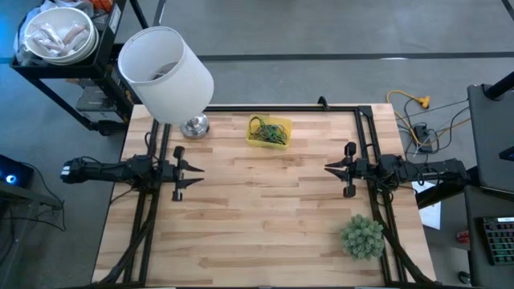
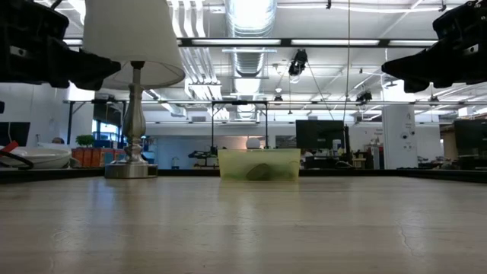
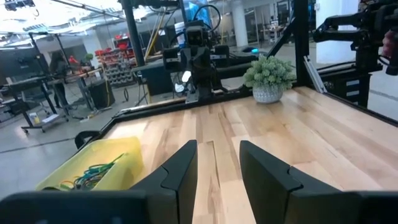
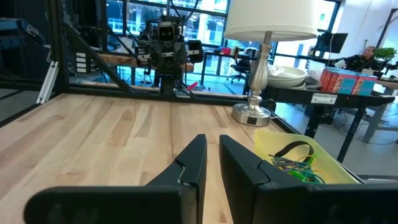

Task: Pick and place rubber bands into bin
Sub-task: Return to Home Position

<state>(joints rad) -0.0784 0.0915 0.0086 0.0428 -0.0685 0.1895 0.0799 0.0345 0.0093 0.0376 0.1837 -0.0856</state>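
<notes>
1. The left gripper [image 1: 196, 169] hung above the table [image 1: 265, 225], well to the left of the bin [image 1: 287, 121] and further from the table's far edge than the bin. Its fingers stood clearly apart, with nothing between them.
2. A lamp [image 1: 165, 71] with a white shade stood left of the bin, its metal base near the bin but not touching it.
3. The yellow bin sat by the table's far edge, about midway across. The rubber bands [image 1: 268, 133] lay tangled inside it, with green and black loops among them.
4. The right gripper [image 1: 328, 167] hung above the table well to the right of the bin, pointing towards the left gripper. Its fingers were parted by only a narrow gap and held nothing.
5. A small green plant [image 1: 361, 237] stood well right of the bin, toward the near edge.
</notes>
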